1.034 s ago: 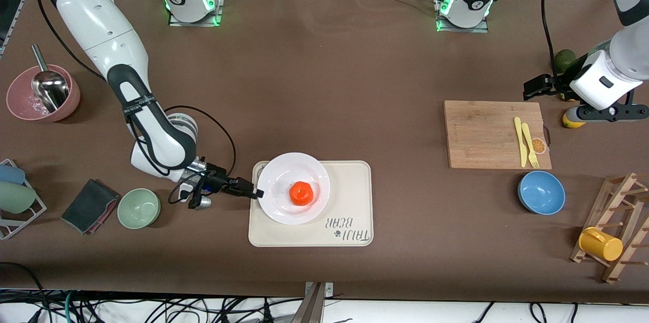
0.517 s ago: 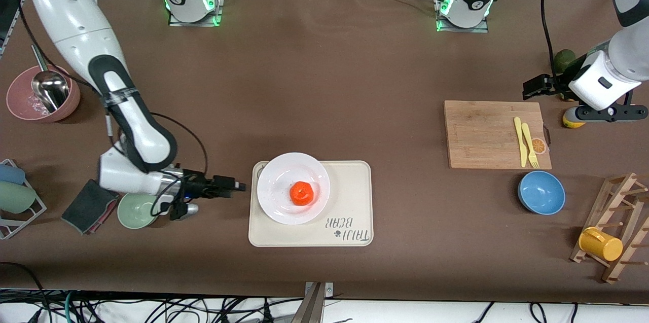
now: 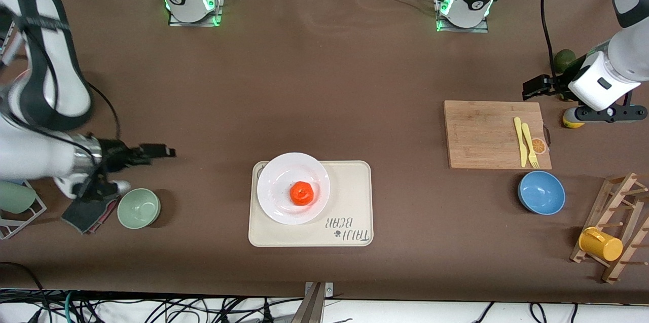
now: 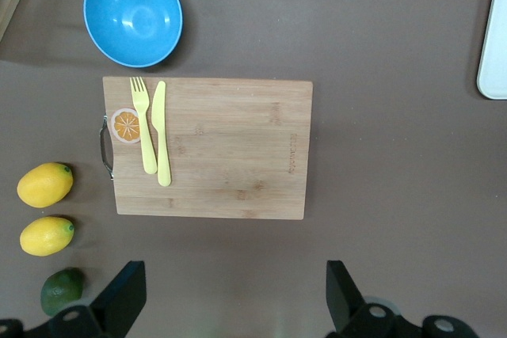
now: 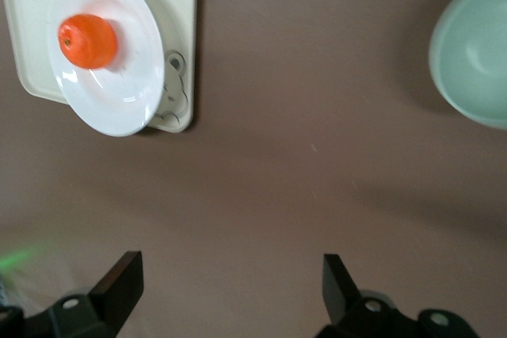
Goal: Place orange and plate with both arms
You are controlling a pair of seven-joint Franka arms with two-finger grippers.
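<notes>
The right gripper [image 3: 165, 151] has been drawn back from the plate [image 3: 274, 201], fingers spread and empty. The orange [image 3: 301, 193] sits on the plate, on the tray [image 3: 355, 181]; placement appears complete. The left gripper [image 3: 532, 87] waits, parted.

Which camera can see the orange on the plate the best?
The front view: the orange sits whole on the white plate, unblocked, with its surroundings visible. The right wrist view also shows it on the plate, but off in a corner. The left wrist view misses it.
</notes>
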